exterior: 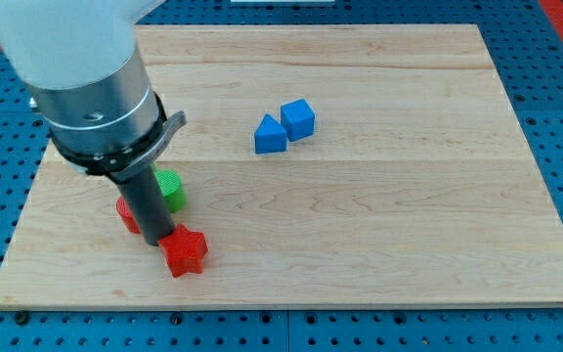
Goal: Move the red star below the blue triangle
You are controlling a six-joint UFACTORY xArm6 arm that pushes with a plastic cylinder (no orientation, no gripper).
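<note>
The red star (186, 251) lies near the view's bottom left of the wooden board (379, 225). The blue triangle (270, 135) sits up and to the right of it, near the board's middle top. My tip (158, 238) is at the end of the dark rod and touches the star's upper left side. The rod hides part of a second red block (126, 214) just left of it.
A blue cube (298, 118) touches the blue triangle on its upper right. A green block (170, 191) sits right behind the rod. The arm's large grey body (91, 93) covers the board's top left corner.
</note>
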